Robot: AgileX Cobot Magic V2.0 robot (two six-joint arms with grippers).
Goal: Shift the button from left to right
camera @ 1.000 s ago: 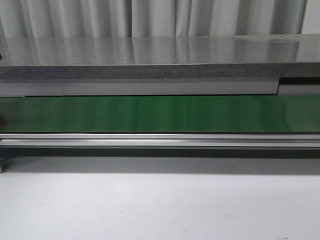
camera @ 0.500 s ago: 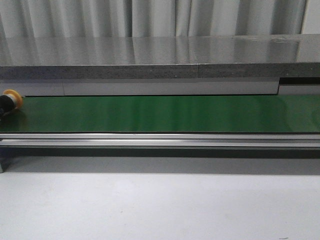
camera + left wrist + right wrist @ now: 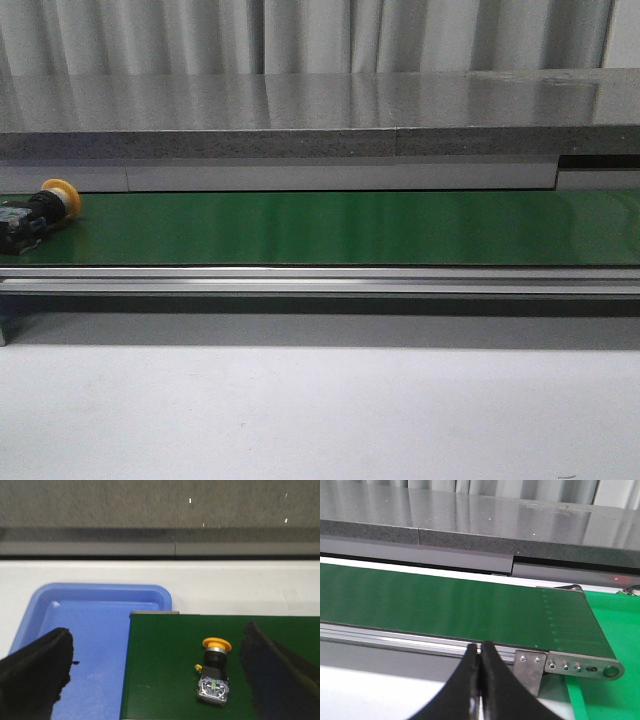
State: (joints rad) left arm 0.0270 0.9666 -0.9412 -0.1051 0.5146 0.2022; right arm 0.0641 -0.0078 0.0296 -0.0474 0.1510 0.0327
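The button (image 3: 40, 208) has ridden further in along the green belt (image 3: 330, 228) at the frame's left edge — lying on its side, yellow cap rightward, black body trailing. Left pincer (image 3: 150, 675) hangs wide apart above it; right pincer (image 3: 479, 680) sits pressed together — pickup looks next.

A long green conveyor belt (image 3: 330, 227) spans mid-frame on a silver aluminium rail (image 3: 320, 280). Grey speckled stone countertop (image 3: 300, 115) above. Blue plastic tray (image 3: 90, 630) at belt end.
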